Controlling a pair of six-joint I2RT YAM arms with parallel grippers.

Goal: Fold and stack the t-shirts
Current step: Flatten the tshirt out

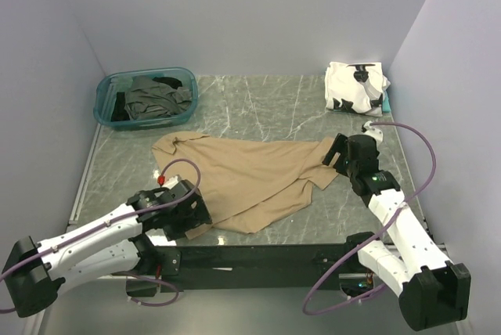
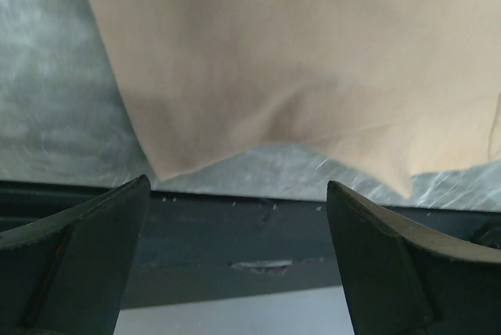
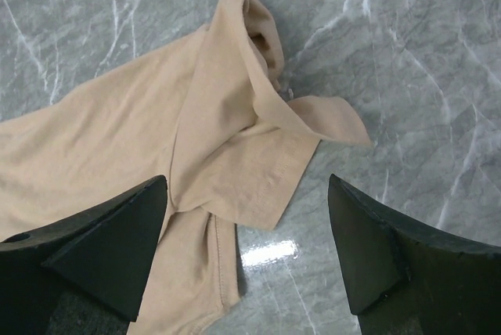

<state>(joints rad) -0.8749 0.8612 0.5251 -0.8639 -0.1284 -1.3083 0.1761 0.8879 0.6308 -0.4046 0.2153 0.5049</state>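
Note:
The tan t-shirt [image 1: 250, 177] lies spread and rumpled in the middle of the table. My left gripper [image 1: 196, 211] is open at the shirt's near left hem; in the left wrist view [image 2: 239, 217] it holds nothing and the tan hem [image 2: 297, 61] lies just beyond the fingertips. My right gripper [image 1: 333, 152] is open at the shirt's right side; in the right wrist view [image 3: 246, 233] its fingers straddle a folded-over sleeve [image 3: 235, 147] without touching it. A folded white shirt with black patches [image 1: 356, 87] sits at the back right. Dark grey and black shirts [image 1: 153, 96] lie in the bin.
The teal plastic bin [image 1: 106, 88] stands at the back left. A dark rail [image 2: 250, 233] runs along the table's near edge, right under my left gripper. Grey walls close in the left, back and right sides. Bare marble [image 3: 407, 77] lies right of the sleeve.

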